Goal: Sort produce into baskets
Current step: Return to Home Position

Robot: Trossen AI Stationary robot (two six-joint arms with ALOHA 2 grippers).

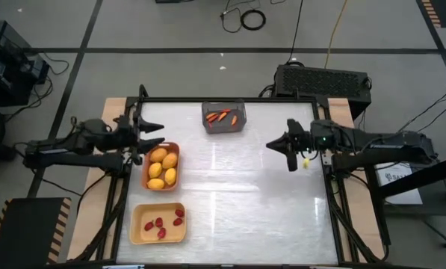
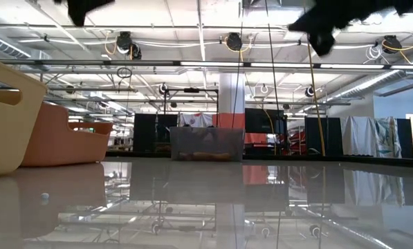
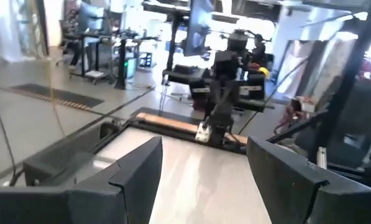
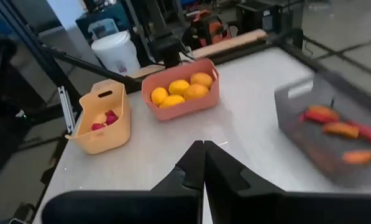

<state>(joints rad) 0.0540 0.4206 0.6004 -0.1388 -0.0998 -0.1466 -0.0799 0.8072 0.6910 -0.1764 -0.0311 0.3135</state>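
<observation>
You see the left gripper (image 1: 157, 134) hover open and empty just beside the orange tray (image 4: 182, 106), which holds the yellow fruits (image 1: 163, 166); the right gripper (image 4: 204, 149) hangs closed on nothing above the right side of the table (image 1: 245, 194); the red pieces (image 1: 161, 223) lie in the pale yellow tray (image 4: 101, 140); the chili peppers (image 1: 223, 116) lie in the grey bin (image 1: 224, 130).

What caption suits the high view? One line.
Fruits, red pieces and chili peppers sorted into baskets; left gripper and right gripper at opposite sides.

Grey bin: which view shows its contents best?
High view: looks straight into the grey bin, orange-red peppers all visible. Right wrist view crops it; low view shows only its side; left wrist view, nothing.
</observation>
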